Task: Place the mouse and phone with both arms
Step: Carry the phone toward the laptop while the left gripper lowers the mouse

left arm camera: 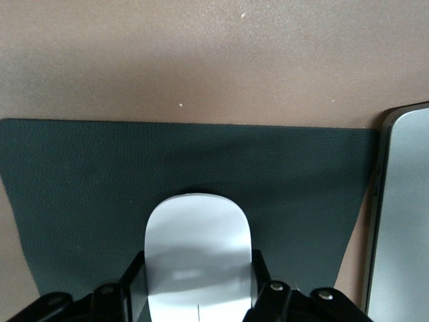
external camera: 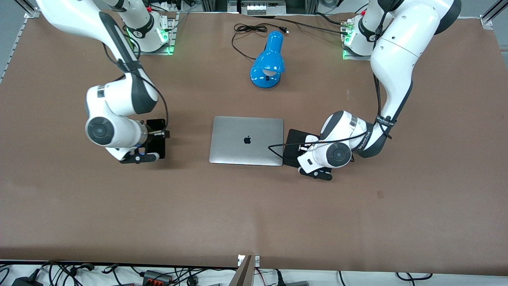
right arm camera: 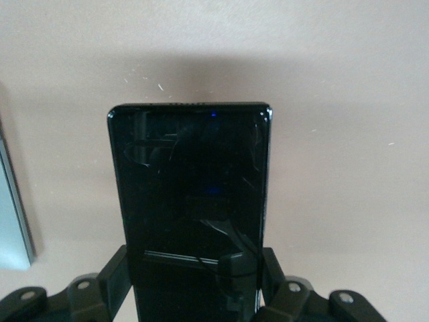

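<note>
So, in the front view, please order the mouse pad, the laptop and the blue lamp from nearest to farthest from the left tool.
1. Mouse pad: directly under the left tool, which is shut on the mouse.
2. Laptop: beside the pad, toward the right arm's end.
3. Blue lamp: farther from the front camera, near the bases.

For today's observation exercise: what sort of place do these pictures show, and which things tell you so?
Probably a robotics lab set up as a mock desk: two bench-mounted arms work over a paper-covered table, a closed laptop and blue desk lamp stand in for an office, and loose cables run along the table's edge.
</note>
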Motion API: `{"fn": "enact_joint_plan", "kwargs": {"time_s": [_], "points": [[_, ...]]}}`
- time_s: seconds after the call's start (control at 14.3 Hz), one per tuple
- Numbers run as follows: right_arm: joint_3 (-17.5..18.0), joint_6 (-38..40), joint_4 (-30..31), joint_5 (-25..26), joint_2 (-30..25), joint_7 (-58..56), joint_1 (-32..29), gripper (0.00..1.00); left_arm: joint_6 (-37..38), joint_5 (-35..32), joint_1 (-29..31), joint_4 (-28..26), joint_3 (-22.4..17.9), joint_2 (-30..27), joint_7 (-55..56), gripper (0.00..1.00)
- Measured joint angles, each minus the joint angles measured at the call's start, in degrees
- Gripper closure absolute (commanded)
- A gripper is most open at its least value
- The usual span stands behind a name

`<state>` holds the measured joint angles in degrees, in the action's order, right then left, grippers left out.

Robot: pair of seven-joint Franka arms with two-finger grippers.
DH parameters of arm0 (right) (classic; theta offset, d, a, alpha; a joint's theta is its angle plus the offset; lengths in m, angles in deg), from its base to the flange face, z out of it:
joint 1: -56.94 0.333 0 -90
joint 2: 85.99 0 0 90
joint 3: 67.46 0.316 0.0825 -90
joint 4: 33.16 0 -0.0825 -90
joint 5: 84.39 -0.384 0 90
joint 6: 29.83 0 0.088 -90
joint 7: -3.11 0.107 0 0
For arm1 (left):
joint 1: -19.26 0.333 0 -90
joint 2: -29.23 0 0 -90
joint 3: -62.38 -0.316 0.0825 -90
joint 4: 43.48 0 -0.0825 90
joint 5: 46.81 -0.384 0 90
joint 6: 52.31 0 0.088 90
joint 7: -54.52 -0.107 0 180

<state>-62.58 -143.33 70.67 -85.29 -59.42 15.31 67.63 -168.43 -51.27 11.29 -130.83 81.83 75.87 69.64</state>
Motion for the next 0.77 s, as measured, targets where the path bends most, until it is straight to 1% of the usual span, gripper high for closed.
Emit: {"fn": "enact_joint_plan", "kwargs": {"time_s": [0.35, 0.42, 0.56, 0.63, 0.77], "points": [[0.02, -1.88, 0.15, -0.25, 3.80, 4.03, 2.41, 0.76, -0.01, 0.00, 0.02, 0.00, -0.05, 0.00, 0.00, 0.49], [0.02, -2.52, 0.24, -0.35, 4.38, 4.73, 2.84, 0.76, -0.03, 0.00, 0.02, 0.00, -0.08, 0.00, 0.00, 0.46], [0.04, -3.86, 0.39, -0.37, 5.14, 7.21, 4.04, 0.76, -0.04, 0.00, 0.03, 0.00, -0.15, 0.00, 0.00, 0.11], [0.05, -4.69, 0.42, -0.38, 5.45, 8.45, 4.83, 0.76, -0.05, -0.01, 0.03, 0.00, -0.17, 0.00, 0.00, 0.00], [0.06, -6.57, 0.53, -0.38, 6.16, 10.44, 6.04, 0.76, -0.05, -0.01, 0.06, 0.01, -0.23, 0.00, 0.00, 0.00]]}}
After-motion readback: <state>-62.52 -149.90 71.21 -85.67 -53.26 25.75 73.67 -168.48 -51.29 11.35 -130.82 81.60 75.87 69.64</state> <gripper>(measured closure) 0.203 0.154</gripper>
